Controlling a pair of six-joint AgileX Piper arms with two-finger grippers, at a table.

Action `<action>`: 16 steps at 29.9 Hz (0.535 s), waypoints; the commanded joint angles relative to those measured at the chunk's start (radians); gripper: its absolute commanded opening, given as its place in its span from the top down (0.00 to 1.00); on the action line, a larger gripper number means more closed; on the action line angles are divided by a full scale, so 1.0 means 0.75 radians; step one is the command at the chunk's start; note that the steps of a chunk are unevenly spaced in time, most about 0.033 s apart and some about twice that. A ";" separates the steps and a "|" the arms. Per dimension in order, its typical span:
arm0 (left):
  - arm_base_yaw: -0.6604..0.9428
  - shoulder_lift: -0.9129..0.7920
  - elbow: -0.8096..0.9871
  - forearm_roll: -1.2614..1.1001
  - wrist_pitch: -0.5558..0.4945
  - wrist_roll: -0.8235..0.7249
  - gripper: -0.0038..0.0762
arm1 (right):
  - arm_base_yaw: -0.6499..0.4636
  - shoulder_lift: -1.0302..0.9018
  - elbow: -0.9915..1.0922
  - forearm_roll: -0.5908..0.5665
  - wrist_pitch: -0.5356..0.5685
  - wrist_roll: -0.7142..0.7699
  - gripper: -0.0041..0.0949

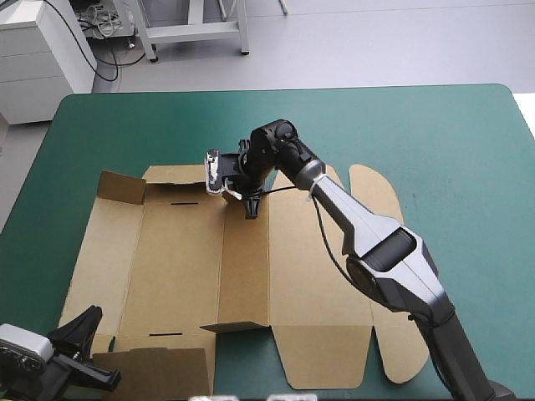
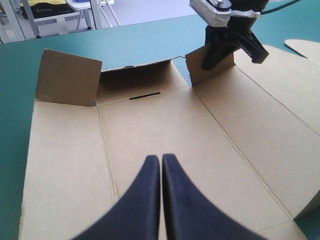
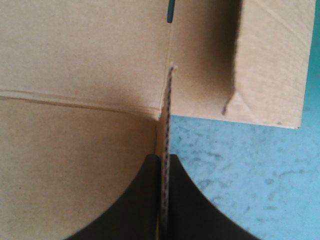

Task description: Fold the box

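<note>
Teal-green table [image 1: 418, 134] | box [image 1: 175, 251] unfolded | left tool [image 2: 161, 159] closed, empty | right tool [image 3: 165, 159] pinching flap [image 2: 197, 70]

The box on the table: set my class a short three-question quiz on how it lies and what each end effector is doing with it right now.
1. True or false: the left end effector is clamped on the box.
2. What does the right end effector hold? A: a raised flap at the box's far edge. B: a T-shirt. C: nothing.
3. Fill in: the box's large panels lie ___ on the teal-green cover.
Key: 1 false, it is shut on nothing; 2 A; 3 flat.
</note>
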 commanded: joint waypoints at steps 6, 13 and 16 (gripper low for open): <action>-0.004 -0.015 -0.029 -0.009 -0.107 -0.004 0.96 | -0.014 -0.051 -0.025 -0.110 -0.117 0.081 0.98; -0.004 -0.015 -0.029 -0.009 -0.107 -0.004 0.96 | -0.014 -0.051 -0.025 -0.110 -0.145 0.079 0.82; -0.004 -0.015 -0.029 -0.009 -0.107 -0.004 0.96 | -0.014 -0.051 -0.033 -0.110 -0.148 0.079 0.70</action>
